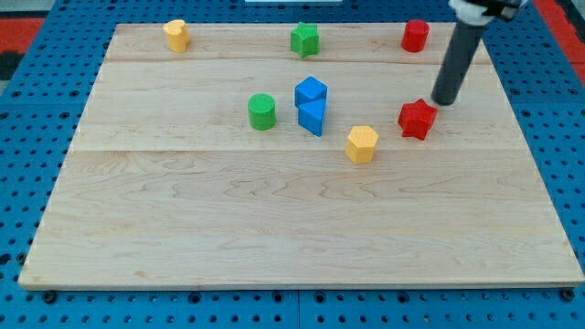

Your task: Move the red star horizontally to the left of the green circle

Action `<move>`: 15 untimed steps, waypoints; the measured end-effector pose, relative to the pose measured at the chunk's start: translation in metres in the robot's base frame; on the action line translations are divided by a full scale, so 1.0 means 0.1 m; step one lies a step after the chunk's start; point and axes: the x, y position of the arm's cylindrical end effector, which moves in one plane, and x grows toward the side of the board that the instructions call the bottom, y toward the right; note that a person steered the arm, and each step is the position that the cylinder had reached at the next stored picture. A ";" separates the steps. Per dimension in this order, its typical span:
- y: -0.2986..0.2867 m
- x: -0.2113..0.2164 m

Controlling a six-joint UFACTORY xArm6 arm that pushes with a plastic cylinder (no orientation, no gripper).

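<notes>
My tip (445,100), the lower end of the straight dark rod, sits just beside the red star-shaped block (417,119) at its upper right, and whether the two touch I cannot tell; it carries nothing. The star lies at the view's right on the pale wooden board (274,228), with a yellow hexagonal block (362,143) and two touching blue blocks (311,104) between it and the green round block (261,111). Along the view's top stand a yellow block (175,35), a green block (304,38) and a red block (415,35).
</notes>
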 end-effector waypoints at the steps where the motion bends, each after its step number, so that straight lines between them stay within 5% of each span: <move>1: -0.21 0.07; 3: -0.33 0.99; 6: -2.76 1.29; 7: -2.26 1.77; 9: -3.40 1.08; 11: -3.62 1.45; 14: -4.23 0.46; 15: -3.87 1.05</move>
